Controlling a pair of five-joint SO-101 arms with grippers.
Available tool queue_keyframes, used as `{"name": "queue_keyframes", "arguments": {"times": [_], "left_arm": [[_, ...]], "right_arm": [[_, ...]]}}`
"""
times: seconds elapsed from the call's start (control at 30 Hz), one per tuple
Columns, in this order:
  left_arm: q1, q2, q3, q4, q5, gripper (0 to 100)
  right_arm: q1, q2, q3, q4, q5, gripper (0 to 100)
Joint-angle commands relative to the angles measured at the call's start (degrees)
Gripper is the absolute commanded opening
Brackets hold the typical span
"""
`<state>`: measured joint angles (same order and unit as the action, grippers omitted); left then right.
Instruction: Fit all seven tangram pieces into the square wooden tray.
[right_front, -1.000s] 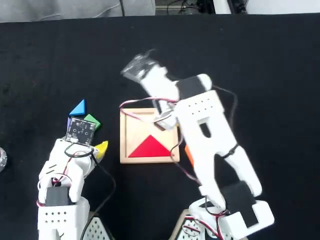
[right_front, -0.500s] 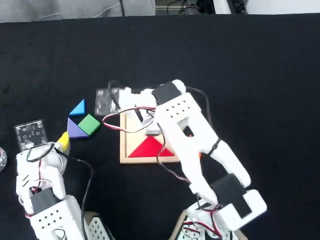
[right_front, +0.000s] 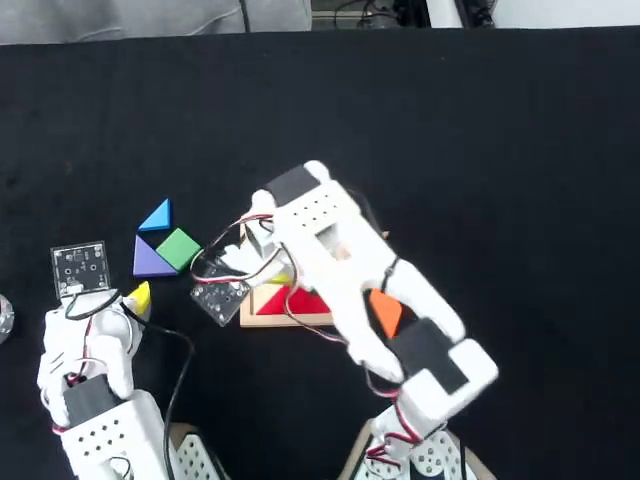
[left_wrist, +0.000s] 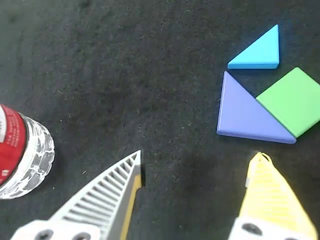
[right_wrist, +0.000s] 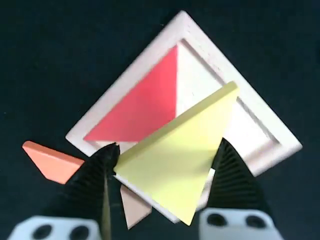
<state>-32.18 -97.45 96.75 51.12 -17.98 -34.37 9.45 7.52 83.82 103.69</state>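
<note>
My right gripper (right_wrist: 167, 150) is shut on a pale yellow triangle (right_wrist: 180, 160), held tilted just above the square wooden tray (right_wrist: 240, 107). A red triangle (right_wrist: 142, 107) lies flat in the tray. In the high view the right arm (right_front: 320, 230) bends over the tray (right_front: 262, 317) and hides most of it; part of the red triangle (right_front: 300, 301) shows. My left gripper (left_wrist: 198, 157) stands open over bare cloth, near the blue triangle (left_wrist: 257, 50), the purple triangle (left_wrist: 245, 117) and the green square (left_wrist: 292, 100), touching none of them.
An orange piece (right_front: 385, 312) lies just right of the tray, and a tan piece (right_wrist: 134, 206) shows below the yellow triangle. A small jar with a red label (left_wrist: 20, 155) stands at the table's left edge. The far half of the black cloth is open.
The right arm has swung from beyond the tray round to its near-left side, carrying the yellow triangle. The left arm has drawn back and left, off the blue, green and purple pieces.
</note>
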Motion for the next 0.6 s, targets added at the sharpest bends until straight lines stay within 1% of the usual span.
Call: {"name": "queue_keyframes", "arguments": {"times": [0.0, 0.13, 0.2, 0.37, 0.4, 0.57], "left_arm": [[1.0, -0.5, 1.0, 0.3, -0.5, 33], [1.0, -0.5, 1.0, 0.3, -0.5, 33], [1.0, -0.5, 1.0, 0.3, -0.5, 33], [1.0, -0.5, 1.0, 0.4, -0.5, 33], [1.0, -0.5, 1.0, 0.4, -0.5, 33], [0.9, -0.5, 1.0, 0.4, -0.5, 33]], "right_arm": [[-1.0, 2.2, -5.0, 0.1, 0.9, 14.9], [-0.9, 3.1, -5.6, 0.1, 0.8, 14.9], [-0.9, 3.1, -5.6, 0.1, 0.5, 16.7], [-1.1, 3.1, -5.7, 0.0, 0.5, 34.2], [-1.2, 3.1, -5.7, 0.0, 0.5, 36.1], [-0.8, 3.1, -5.7, 0.1, 0.5, 34.1]]}}
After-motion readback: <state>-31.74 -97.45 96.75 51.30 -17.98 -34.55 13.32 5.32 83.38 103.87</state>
